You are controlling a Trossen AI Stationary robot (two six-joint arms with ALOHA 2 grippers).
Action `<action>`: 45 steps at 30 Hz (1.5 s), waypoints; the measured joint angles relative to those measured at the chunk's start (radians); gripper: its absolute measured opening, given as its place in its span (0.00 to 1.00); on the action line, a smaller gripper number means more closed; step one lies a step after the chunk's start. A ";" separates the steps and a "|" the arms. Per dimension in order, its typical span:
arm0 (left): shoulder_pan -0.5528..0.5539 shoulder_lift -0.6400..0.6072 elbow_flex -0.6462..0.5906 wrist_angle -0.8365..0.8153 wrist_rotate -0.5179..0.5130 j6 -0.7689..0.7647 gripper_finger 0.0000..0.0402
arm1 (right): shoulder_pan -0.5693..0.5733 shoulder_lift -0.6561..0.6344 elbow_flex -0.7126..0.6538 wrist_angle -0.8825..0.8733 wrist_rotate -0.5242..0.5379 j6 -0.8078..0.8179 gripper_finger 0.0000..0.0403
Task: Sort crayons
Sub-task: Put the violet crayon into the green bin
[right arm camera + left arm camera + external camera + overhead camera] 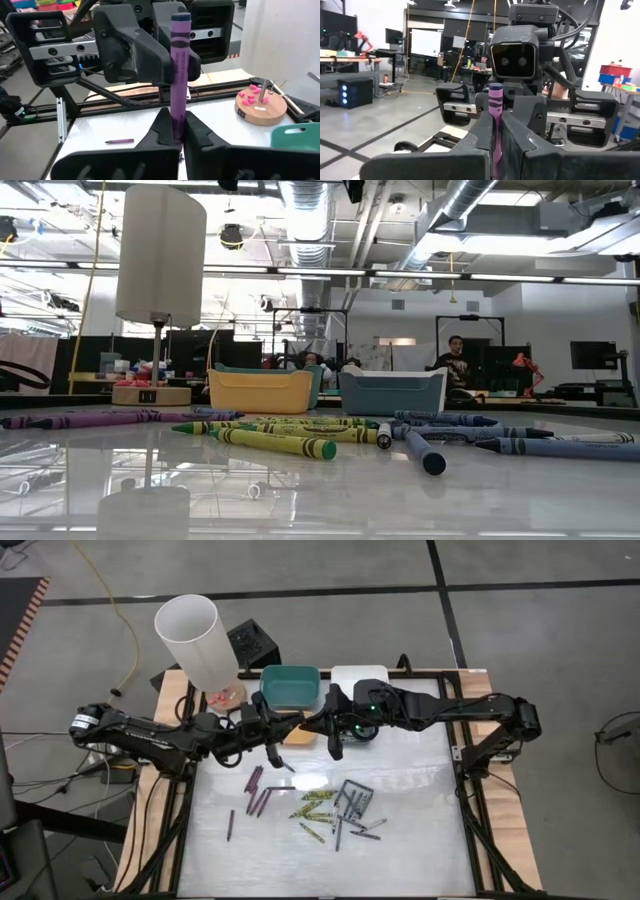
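In the low view, nearest to us, the loose crayons [300,442] lie across the middle of the frame on the white table [320,500]: purple at the left, yellow-green in the centre, blue-grey at the right. They look roughly grouped by colour already, which we take as partly done sorting.

Above them, in the centre of the high view, the two grippers meet tip to tip over the table's upper edge. In the right wrist view the right gripper [178,131] has its fingers pressed against the lower end of one purple crayon [180,70], which stands upright in the middle of the frame. In the left wrist view the left gripper [496,137] pinches the same stick from the other side. We judge this a hand-over: both hold it so it cannot drop while it changes arms.

Farther back, in the upper centre of the high view, sit a teal bin [290,686] and a white bin [358,675], likely the destinations. A white lamp [196,638] stands at upper left.
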 joint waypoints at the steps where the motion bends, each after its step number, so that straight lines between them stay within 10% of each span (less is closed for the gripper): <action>1: 0.000 0.000 0.000 -0.005 -0.002 -0.006 0.00 | 0.001 0.000 0.000 -0.005 0.002 0.000 0.02; 20: 0.001 -0.078 0.001 -0.408 -0.324 -0.199 0.41 | -0.236 -0.001 0.000 -0.282 0.217 0.121 0.00; 45: 0.006 -0.250 0.000 -0.513 -0.393 -0.216 0.42 | -0.420 0.375 0.023 -0.054 0.081 0.116 0.00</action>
